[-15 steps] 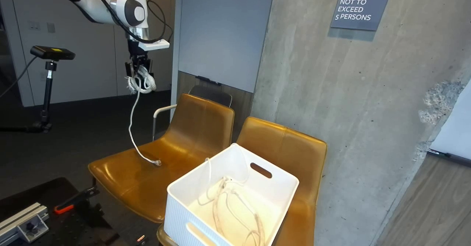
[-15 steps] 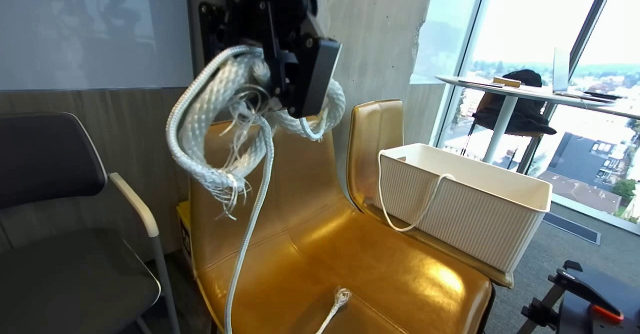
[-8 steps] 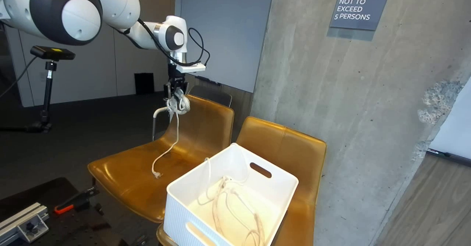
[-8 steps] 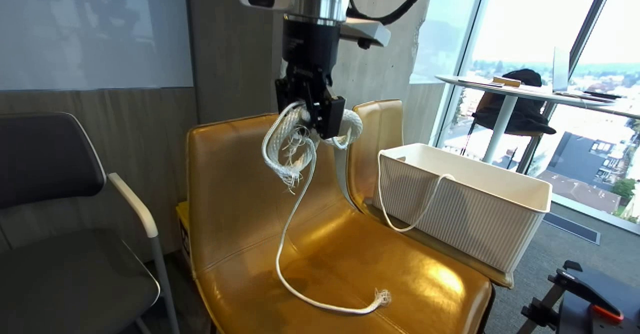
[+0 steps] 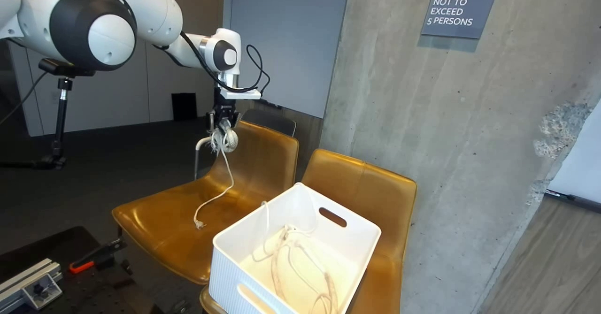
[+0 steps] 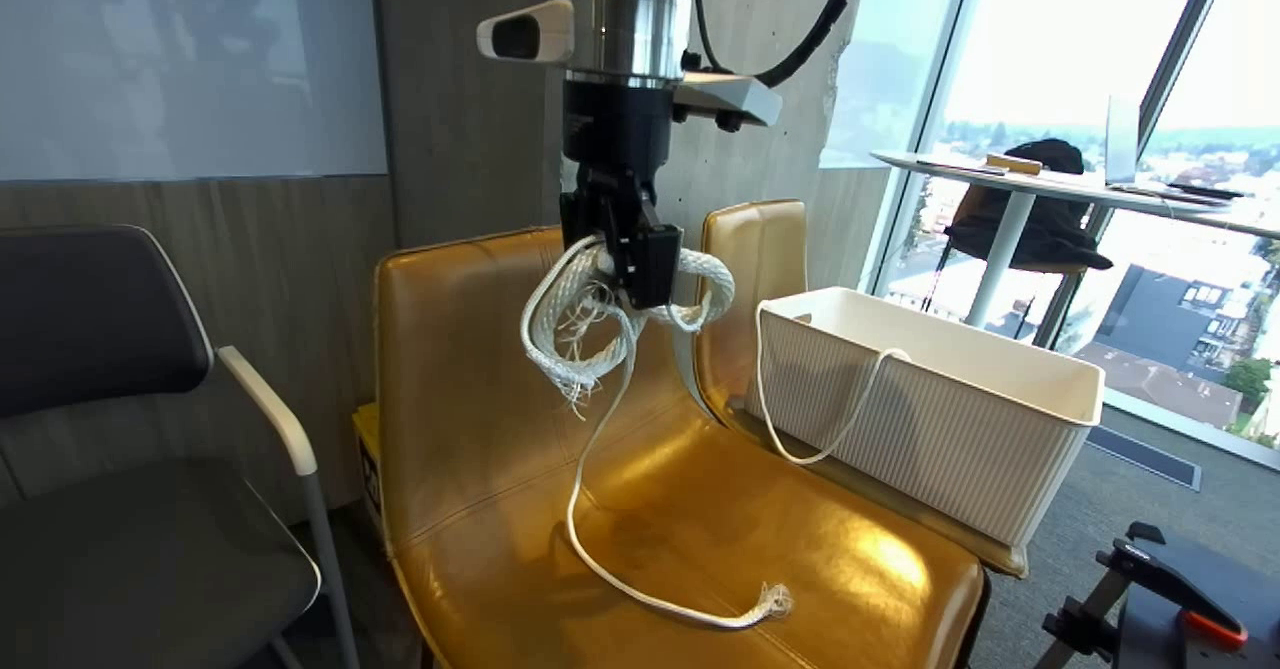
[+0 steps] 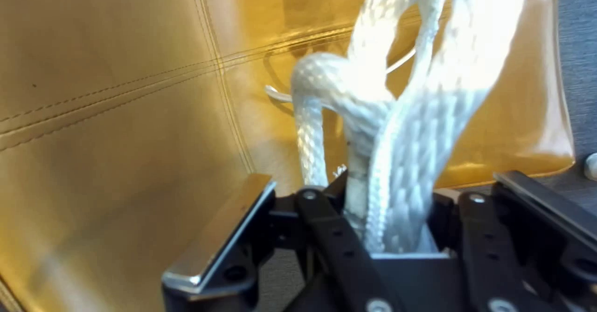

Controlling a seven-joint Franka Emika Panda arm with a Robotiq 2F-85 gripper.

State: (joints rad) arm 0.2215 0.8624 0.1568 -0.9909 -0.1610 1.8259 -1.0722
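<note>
Lower than before, white rope (image 7: 422, 116) hangs clenched between the fingers (image 7: 218, 237) of the gripper (image 7: 387, 181)

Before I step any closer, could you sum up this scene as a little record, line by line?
Held: white rope, looped into a bundle and partly frayed
Held by: the gripper, closed on it over a brown chair
Trailing below: one frayed end, resting on that chair
Container: white bin, on a second brown chair
Inside it: pale cords, one looping over the outside
Written up: sign reading "Maximum occupancy not to exceed 5 persons"
</note>
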